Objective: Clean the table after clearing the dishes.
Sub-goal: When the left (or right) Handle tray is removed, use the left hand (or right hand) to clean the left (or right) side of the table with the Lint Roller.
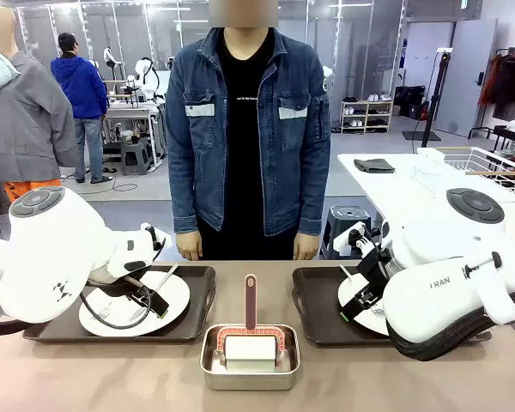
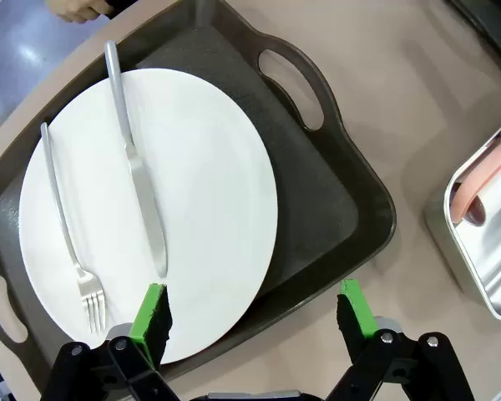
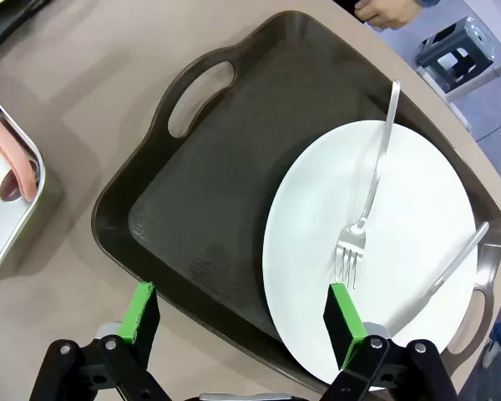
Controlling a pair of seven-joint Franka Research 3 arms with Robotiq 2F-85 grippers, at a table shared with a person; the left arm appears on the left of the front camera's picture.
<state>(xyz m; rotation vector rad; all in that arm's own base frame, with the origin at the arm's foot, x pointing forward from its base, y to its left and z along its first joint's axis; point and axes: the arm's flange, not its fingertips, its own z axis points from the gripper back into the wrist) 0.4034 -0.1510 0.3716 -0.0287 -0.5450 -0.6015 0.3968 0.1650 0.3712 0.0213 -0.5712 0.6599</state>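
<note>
While both hang wide open and empty, I see the left gripper (image 2: 252, 316) straddling the near rim of the left tray (image 2: 317, 217), the right gripper (image 3: 242, 319) likewise over the right tray (image 3: 209, 192).

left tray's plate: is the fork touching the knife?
Apart. Left wrist view: the fork and knife lie side by side on the plate, with bare white plate between them throughout.

We list: dark tray (image 2: 317, 192), centre frame, on tan table (image 2: 401, 83); white plate (image 2: 209, 209) on it, bearing fork (image 2: 63, 217) and knife (image 2: 134, 159); steel pan (image 2: 476, 267), right edge; left pincer (image 2: 250, 299), bottom edge, jaws wide, straddling tray rim.
</note>
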